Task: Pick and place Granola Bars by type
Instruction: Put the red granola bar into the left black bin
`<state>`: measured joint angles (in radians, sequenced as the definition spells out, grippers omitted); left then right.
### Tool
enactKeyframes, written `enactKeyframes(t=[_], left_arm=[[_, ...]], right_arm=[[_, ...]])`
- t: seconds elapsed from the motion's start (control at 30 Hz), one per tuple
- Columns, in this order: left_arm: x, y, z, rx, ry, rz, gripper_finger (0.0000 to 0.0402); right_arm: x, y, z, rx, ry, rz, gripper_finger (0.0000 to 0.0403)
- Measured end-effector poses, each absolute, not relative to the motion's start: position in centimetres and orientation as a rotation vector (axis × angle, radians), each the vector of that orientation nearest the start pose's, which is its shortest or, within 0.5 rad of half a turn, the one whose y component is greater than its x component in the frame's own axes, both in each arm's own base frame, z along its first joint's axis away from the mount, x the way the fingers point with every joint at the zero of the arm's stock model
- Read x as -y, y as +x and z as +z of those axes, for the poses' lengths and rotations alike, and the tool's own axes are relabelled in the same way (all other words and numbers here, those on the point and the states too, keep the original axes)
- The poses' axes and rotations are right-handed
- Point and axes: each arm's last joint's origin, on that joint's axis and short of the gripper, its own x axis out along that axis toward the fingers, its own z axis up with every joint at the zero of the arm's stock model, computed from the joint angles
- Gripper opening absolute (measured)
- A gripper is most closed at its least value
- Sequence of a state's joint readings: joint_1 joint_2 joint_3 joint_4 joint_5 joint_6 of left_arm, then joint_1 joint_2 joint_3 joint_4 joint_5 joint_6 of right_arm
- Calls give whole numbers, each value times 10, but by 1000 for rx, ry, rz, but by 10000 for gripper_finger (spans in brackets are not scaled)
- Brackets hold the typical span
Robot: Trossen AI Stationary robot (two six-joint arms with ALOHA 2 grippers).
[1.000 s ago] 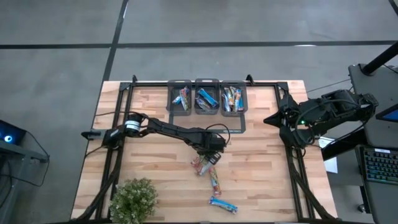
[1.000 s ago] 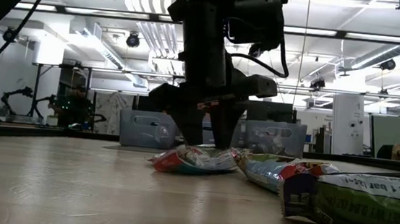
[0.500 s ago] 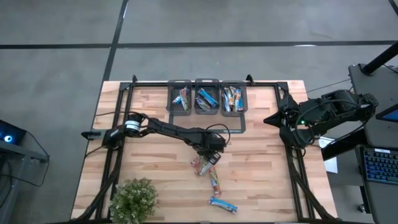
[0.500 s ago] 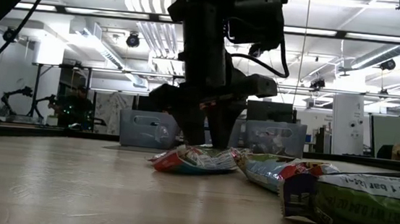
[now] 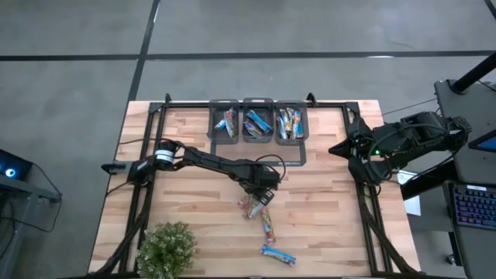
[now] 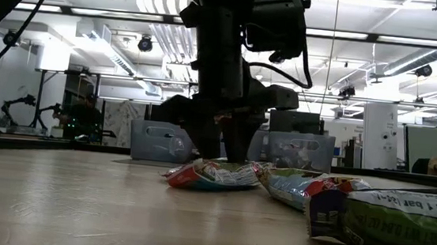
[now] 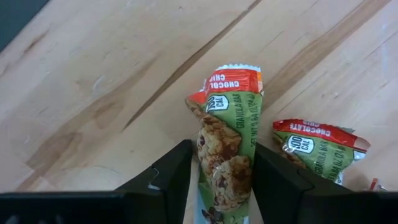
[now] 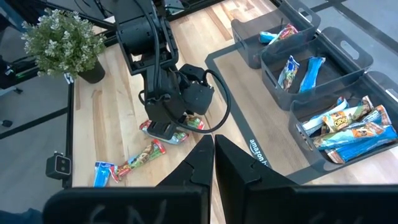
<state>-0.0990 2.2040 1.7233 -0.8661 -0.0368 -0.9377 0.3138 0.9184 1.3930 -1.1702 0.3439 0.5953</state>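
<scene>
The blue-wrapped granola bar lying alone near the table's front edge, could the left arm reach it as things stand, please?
Probably yes: the blue-wrapped granola bar lies on bare wood just beyond the left gripper, but its fingers straddle a green-and-red granola bar first.

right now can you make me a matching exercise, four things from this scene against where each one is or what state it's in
Things:
1. left gripper
2. right gripper
3. plant
4. blue-wrapped bar

States or places:
A. shut, just inside the table's right edge
B. near-left table corner
C. fingers either side of a green granola bar
D. lying alone nearest the table's front edge

Pairs: 1-C, 2-A, 3-B, 4-D
</scene>
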Motion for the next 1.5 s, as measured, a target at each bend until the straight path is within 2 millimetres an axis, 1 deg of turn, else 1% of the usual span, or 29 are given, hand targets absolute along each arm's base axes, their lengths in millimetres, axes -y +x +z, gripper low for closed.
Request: enactKeyframes(t=[0.2, 0.53, 1.5], left_arm=[[43, 441, 162, -1253, -699, 572, 137], [43, 441, 162, -1264, -686, 554, 107], [43, 442, 163, -1263, -679, 534, 106]], right_arm=[[-29, 120, 418, -623, 349, -221, 8], [-29, 120, 418, -623, 348, -221, 8], [-29, 120, 418, -621, 336, -224, 8]])
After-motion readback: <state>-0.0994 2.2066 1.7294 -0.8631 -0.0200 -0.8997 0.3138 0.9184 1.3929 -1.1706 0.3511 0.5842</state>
